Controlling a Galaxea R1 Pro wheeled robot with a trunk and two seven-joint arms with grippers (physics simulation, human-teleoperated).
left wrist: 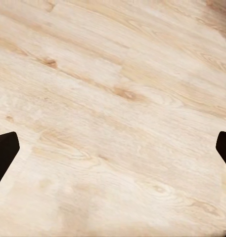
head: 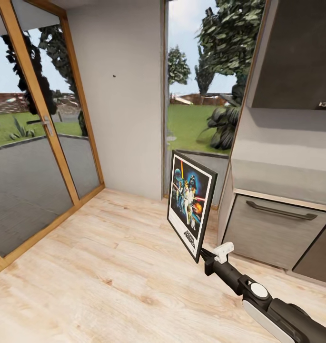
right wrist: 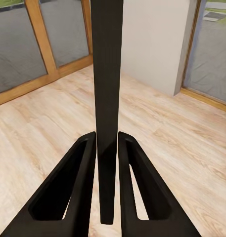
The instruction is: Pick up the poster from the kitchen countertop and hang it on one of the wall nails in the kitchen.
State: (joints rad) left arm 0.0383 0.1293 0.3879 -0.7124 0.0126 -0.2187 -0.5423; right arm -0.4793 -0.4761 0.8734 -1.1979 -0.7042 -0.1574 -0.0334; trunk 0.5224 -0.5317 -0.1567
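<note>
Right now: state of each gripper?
Left gripper: open, fingertips spread wide above the wood floor, holding nothing.
Right gripper: closed on the poster, gripping the side edge of its frame.

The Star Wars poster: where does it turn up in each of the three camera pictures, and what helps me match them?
Head view: the poster stands upright right of centre, its lower corner pinched by the right claw.
Right wrist view: the poster shows edge-on, a dark strip running up from between the claw's fingers.
Left wrist view: not in it.
Shared landmark: the pale wood floor, also at and.
</note>
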